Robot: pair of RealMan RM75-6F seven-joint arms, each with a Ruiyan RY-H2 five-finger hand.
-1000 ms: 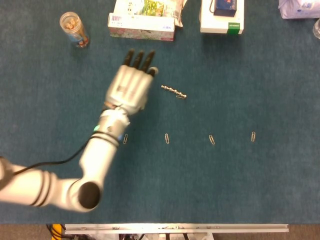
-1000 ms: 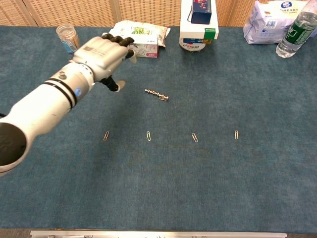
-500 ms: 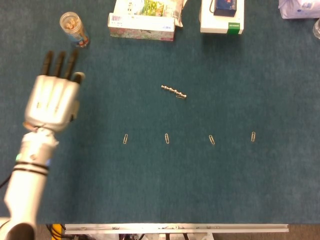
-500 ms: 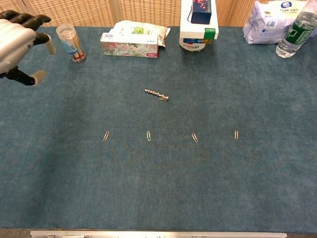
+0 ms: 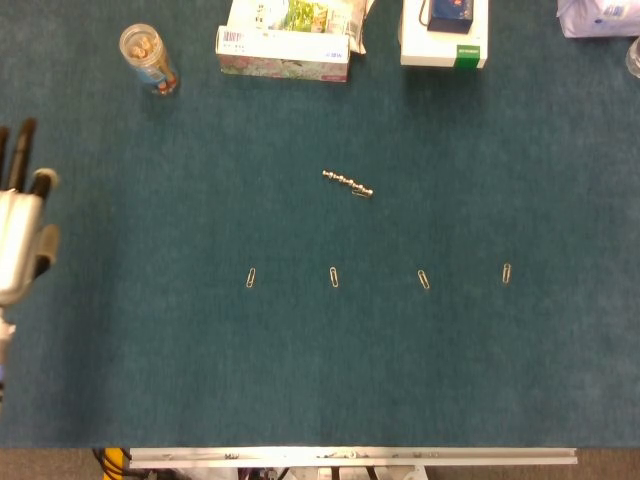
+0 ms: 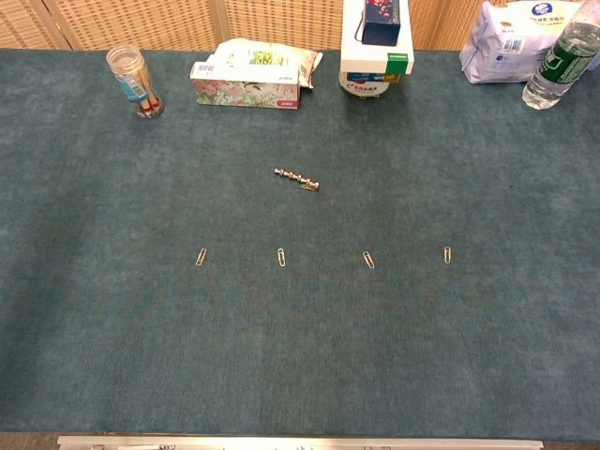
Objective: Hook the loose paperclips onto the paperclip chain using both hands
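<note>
The left hand [image 5: 20, 235] shows only at the 9 o'clock edge of the head view, back upward, fingers stretched straight and slightly apart toward 12 o'clock, holding nothing and well apart from the task's things; the right hand appears in neither view. The paperclip chain [image 5: 348, 185] lies slanted near the middle of the blue-carpeted counter [image 5: 500, 380], and toward 6 o'clock from it four loose paperclips sit in a spaced row: first [image 5: 251, 278], second [image 5: 333, 276], third [image 5: 423, 279], fourth [image 5: 506, 272]. Along the 12 o'clock edge stand a clear jar [image 5: 148, 58], a tissue box [image 5: 284, 52] and a white box [image 5: 444, 42].
</note>
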